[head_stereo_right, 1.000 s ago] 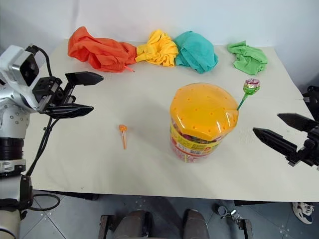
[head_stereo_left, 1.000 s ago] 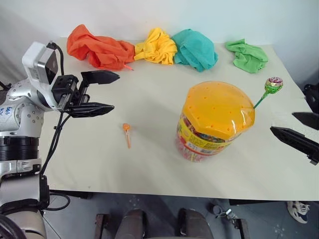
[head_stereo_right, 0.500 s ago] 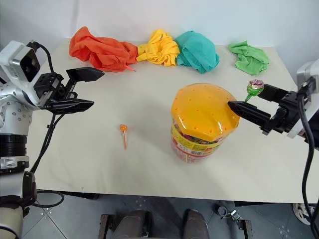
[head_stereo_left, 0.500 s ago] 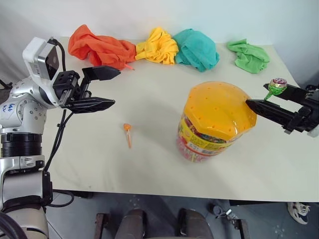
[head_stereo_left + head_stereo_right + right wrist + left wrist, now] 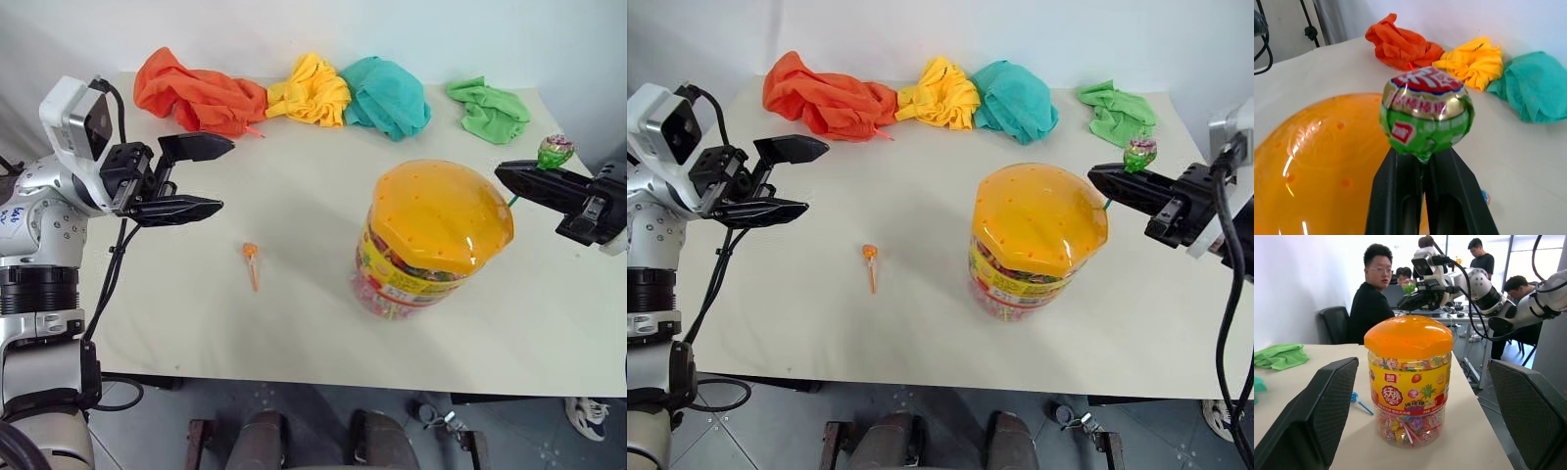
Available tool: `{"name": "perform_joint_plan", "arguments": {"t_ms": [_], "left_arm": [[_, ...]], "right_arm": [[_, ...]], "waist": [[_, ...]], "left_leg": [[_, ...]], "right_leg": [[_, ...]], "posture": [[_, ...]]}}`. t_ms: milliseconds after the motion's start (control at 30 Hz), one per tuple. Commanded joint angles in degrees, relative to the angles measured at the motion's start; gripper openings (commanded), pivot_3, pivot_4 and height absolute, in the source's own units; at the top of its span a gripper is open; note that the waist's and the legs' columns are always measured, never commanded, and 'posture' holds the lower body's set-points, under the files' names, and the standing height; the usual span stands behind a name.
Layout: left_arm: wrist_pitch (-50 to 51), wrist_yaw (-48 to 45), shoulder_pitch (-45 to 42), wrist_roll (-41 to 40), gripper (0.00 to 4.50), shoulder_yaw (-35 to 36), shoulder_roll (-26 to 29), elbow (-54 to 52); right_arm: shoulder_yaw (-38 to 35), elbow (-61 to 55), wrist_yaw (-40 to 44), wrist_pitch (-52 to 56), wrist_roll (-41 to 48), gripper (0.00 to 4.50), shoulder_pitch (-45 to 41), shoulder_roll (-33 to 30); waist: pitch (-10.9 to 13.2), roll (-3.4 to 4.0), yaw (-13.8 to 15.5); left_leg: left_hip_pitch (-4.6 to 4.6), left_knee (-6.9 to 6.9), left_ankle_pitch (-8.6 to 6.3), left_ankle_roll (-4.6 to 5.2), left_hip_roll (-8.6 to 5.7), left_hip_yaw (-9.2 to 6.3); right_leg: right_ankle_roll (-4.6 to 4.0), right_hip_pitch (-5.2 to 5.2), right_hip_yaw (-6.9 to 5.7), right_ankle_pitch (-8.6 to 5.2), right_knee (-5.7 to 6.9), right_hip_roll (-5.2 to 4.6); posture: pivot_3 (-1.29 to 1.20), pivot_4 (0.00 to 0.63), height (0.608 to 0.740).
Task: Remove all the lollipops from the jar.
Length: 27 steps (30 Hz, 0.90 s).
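The jar [image 5: 431, 240] was clear, smooth plastic with a glossy orange lid [image 5: 1317, 161] that caught highlights and a shiny printed label [image 5: 1408, 391]. The green lollipop [image 5: 1425, 116] wore crinkled, metallic-looking foil wrap, and the right gripper's fingers [image 5: 1400, 196] pinching below it were smooth black plastic. The orange cloth [image 5: 196, 95] near the table's [image 5: 294, 196] far edge looked soft and matt, as did the pale tabletop.
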Motion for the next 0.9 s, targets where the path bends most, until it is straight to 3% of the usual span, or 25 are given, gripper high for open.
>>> {"name": "perform_joint_plan", "arguments": {"t_ms": [33, 433, 700, 900], "left_arm": [[0.2, -6.2, 0.0, -0.8, 4.5, 1.2, 0.2, -1.4], [-0.6, -6.4, -1.8, -0.8, 4.5, -1.0, -0.7, 0.6], [-2.5, -6.4, -3.6, -1.0, 4.5, -3.7, -1.0, 3.1], [-3.4, -6.4, -4.3, -1.0, 4.5, -5.2, -1.2, 4.3]], "right_arm": [[-3.1, -1.0, -1.8, 0.1, 2.4, 0.04, -2.4, -1.3], [-7.3, 0.7, -8.7, 2.2, 6.6, 0.04, -8.3, -6.1], [-21.5, 6.8, 2.1, 11.8, -4.3, 0.04, 9.0, -11.3], [-16.9, 12.0, 6.3, 11.2, -15.9, 0.04, 21.2, -9.9]], "waist": [[0.0, 0.0, 0.0], [0.0, 0.0, 0.2], [0.0, -0.01, 0.2], [0.0, -0.01, -0.1]], "left_leg": [[0.0, 0.0, 0.0, 0.0, 0.0, 0.0], [-0.02, 0.0, 0.0, 0.0, 0.01, -0.01], [-0.09, 0.0, -0.02, 0.04, -0.01, 0.0], [-0.06, -0.02, -0.02, 0.04, -0.01, 0.07]], "right_leg": [[0.0, 0.0, 0.0, 0.0, 0.01, 0.0], [0.0, -0.01, -0.01, 0.0, -0.02, 0.0], [0.01, -0.01, -0.05, 0.01, -0.08, 0.0], [0.01, -0.02, 0.01, 0.0, -0.05, 0.0]], "posture": [[0.0, 0.15, 0.74], [0.0, 0.15, 0.74], [0.0, 0.15, 0.74], [0.0, 0.15, 0.74]]}}
